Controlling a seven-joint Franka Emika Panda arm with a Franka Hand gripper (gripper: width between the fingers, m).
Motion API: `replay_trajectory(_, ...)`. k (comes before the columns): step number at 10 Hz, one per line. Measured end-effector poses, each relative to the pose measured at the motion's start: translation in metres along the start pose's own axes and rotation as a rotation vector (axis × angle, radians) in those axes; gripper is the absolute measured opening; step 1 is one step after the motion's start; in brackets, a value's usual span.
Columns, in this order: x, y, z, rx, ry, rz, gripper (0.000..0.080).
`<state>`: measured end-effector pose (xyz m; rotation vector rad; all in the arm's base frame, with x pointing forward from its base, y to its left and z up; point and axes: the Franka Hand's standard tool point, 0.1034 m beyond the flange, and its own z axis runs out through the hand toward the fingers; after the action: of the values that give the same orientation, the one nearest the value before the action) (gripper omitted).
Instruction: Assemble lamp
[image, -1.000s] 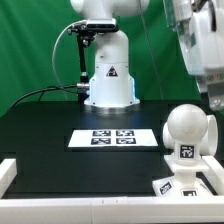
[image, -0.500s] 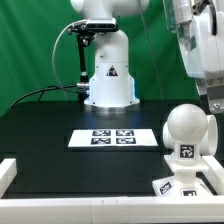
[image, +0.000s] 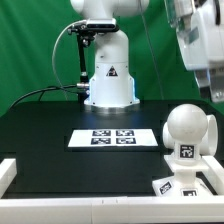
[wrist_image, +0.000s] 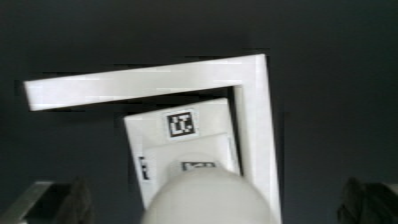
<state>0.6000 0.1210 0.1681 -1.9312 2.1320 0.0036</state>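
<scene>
Three lamp parts in my view: bulb (image: 187, 128) upright on the base (image: 180, 186), hood behind them, tucked into the desk's near corner, exterior view's right (white rail (wrist_image: 143, 84) there likely braces them for seating). Jaws hang above the bulb, spread wide, empty.

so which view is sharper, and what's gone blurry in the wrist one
The exterior view is the sharper: the tags on the marker board and the bulb show clear edges under even light. The wrist view is soft throughout: the bulb, close to the lens, is a featureless pale blur, and the tags on the lamp base are smeared.
</scene>
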Motion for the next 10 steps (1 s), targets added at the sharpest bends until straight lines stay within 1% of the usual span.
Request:
replay_trajectory(1,-0.007,0.011,-0.003,-0.01,-0.006,-0.007,0.0699)
replay_trajectory(2,-0.01,0.011,-0.004,-0.015,-0.008,0.004,0.0699)
replay_trajectory(7,-0.009,0.012,-0.003,-0.017,-0.007,-0.005,0.0699)
replay_trajectory(8,-0.005,0.018,-0.003,-0.006,-0.01,-0.005,0.0699)
replay_trajectory(9,-0.003,0.032,-0.006,-0.002,-0.016,0.001,0.0699)
replay_trajectory(10,-0.001,0.055,-0.008,-0.005,-0.025,0.011,0.0699)
